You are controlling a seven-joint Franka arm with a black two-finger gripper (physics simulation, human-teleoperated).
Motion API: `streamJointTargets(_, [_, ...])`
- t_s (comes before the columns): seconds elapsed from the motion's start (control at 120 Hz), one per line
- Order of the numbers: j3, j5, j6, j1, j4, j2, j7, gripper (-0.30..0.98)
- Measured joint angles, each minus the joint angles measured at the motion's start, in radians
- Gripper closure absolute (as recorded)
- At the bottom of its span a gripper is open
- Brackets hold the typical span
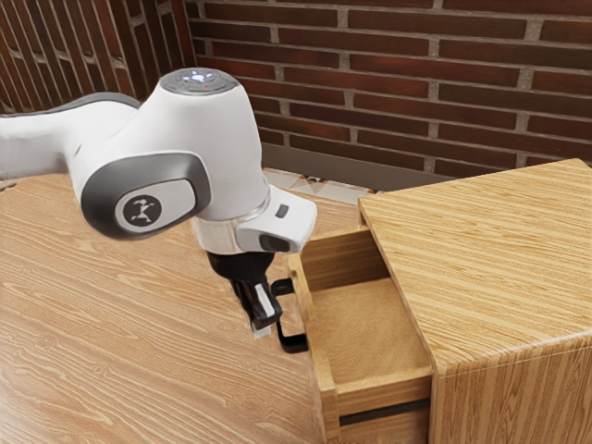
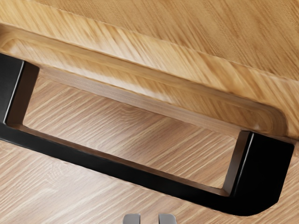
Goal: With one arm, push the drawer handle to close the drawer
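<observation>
Your claw (image 1: 263,330) is tipped down just outside the drawer, fingers a little apart: the wrist view has both tips with a narrow gap between them, nothing pinched. Handle (image 1: 294,344) is the task part; it's right beside the claw, on the drawer side. Black, bracket-shaped, a long bar with a post at each end, mounted on the drawer's front board. In the wrist view you see the bar and both posts ahead of the tips, with a bit of wood surface (image 1: 139,333) showing between tips and bar. Can't tell if some higher part of the claw touches the handle.

Drawer (image 1: 370,328) is open, sticking out of the cabinet (image 1: 499,250) toward your claw. Its front board is just past the handle from the claw, and you can see down onto the drawer's bottom panel beyond that. Front board has a long shallow groove (image 2: 154,91) with a rounded end, near the handle. Cabinet is light striped wood and sits farther off, on the far side of the drawer from the claw. Dark strip (image 1: 384,413) runs low along the drawer's side, apart from the claw.

White and gray arm (image 1: 227,139) is above the claw, coming in from the exterior view's left. Wood surface is below the claw. Brick wall (image 1: 416,83) is well apart from it, behind the arm and cabinet.
</observation>
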State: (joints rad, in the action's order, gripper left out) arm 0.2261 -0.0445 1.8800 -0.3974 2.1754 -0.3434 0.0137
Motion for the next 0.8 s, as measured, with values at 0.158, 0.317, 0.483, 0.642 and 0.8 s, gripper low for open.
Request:
streamJointTargets(0.158, [0.014,0.0,0.004,0.0,-0.059,0.06,-0.003,0.74])
streamJointTargets(0.317, [0.026,0.0,0.005,0.003,-0.132,0.13,-0.007,0.74])
streamJointTargets(0.483, [0.038,0.003,0.002,0.003,-0.201,0.204,-0.012,0.74])
streamJointTargets(0.642, [0.042,0.01,-0.002,0.006,-0.254,0.257,-0.016,0.74])
streamJointTargets(0.8, [0.049,0.02,-0.012,0.003,-0.317,0.309,-0.02,0.74])
